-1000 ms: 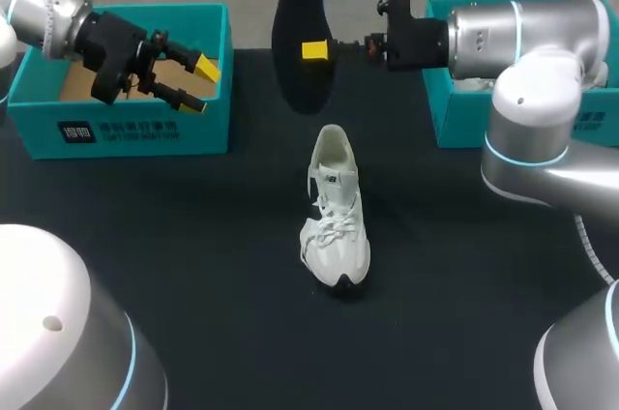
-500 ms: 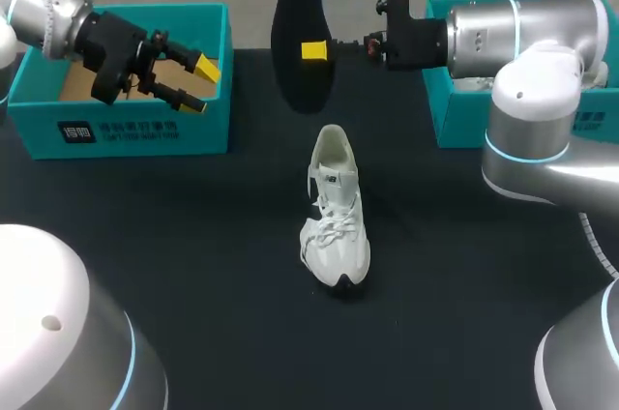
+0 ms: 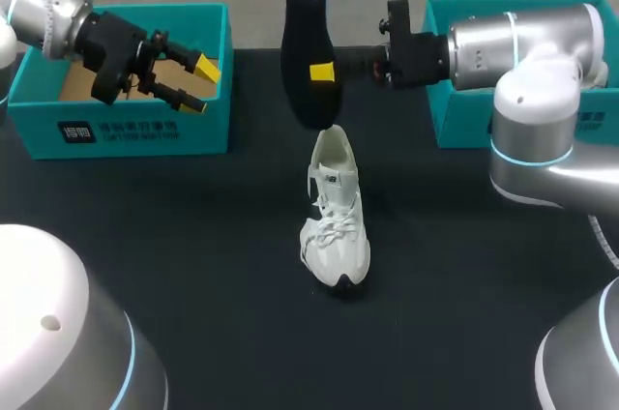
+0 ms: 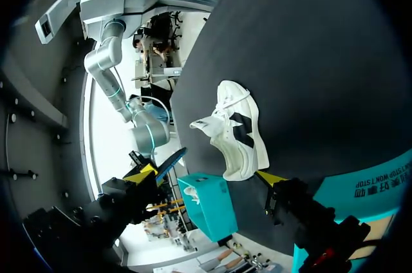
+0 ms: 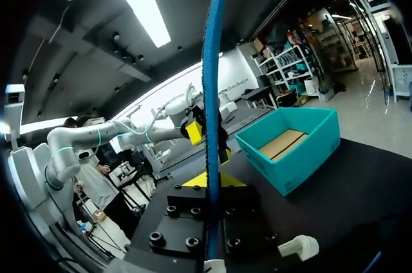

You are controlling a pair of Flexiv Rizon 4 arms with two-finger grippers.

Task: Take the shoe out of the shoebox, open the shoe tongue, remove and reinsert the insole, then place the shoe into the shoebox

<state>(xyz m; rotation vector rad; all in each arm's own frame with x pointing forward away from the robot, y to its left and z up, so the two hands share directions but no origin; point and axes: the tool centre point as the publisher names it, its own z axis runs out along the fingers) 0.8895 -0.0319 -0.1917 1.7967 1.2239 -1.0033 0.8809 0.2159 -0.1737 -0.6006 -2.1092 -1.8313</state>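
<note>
- Right gripper [image 3: 322,72]: clamped on the insole, one yellow tip showing on its near face in the head view. In the right wrist view the insole stands edge-on between the two fingers.
- Insole [image 3: 308,33]: black with a blue edge, held roughly upright in the air at the far middle of the table. Its lower end hangs just above the shoe's heel opening. Contact between them cannot be told.
- Right arm [image 3: 522,43]: comes in from the right, level across the right box.
- Left gripper [image 3: 198,86]: fingers apart, nothing between them, hanging over the near right corner of the left box.
- Left arm [image 3: 48,14]: comes in from the far left corner, over the left box.
- Shoe [image 3: 334,217]: white with a dark side mark, laced, standing on its sole at the table's middle, toe near and heel far. It is outside both boxes and well apart from the left gripper.
- Left box [image 3: 126,125]: teal, open, brown inside, at far left on the table.
- Right box [image 3: 455,120]: teal, open, at far right, partly hidden by the right arm.
- Table [image 3: 193,236]: black top, bearing the shoe and both boxes.
</note>
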